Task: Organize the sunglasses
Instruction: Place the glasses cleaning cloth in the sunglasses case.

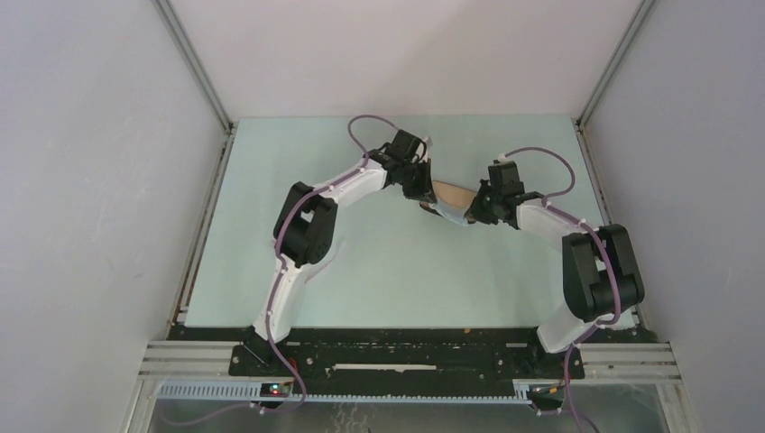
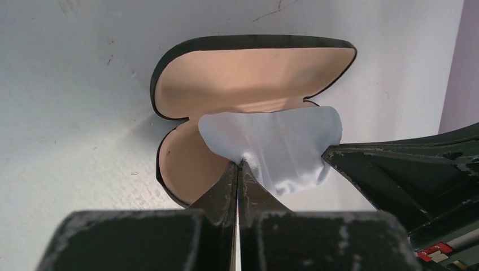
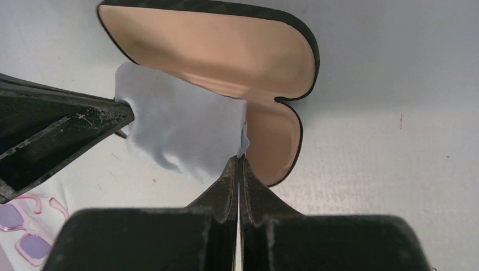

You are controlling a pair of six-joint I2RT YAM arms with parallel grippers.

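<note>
Right wrist view: the sunglasses (image 3: 22,231) are seen at the lower left corner, laid on the tabletop (image 3: 395,141), partly cut off by the picture's edge and touched by neither tool.
Left tool (image 2: 238,166): clenched on one edge of the light blue cloth (image 2: 277,147).
Right tool (image 3: 238,161): clenched on the opposite edge of the same cloth, which is held spread between the two tools above the case (image 2: 248,73).
Case: laid open with its tan lining up; part of the lower half is hidden by the cloth.
Handling of the sunglasses: they are judged light, thin-framed and easily bent, with smooth lenses that could be scratched or smudged.
Where to take hold: the bridge or the front rim is to be preferred over a lens or a thin arm. Whether the arms are folded cannot be told.
</note>
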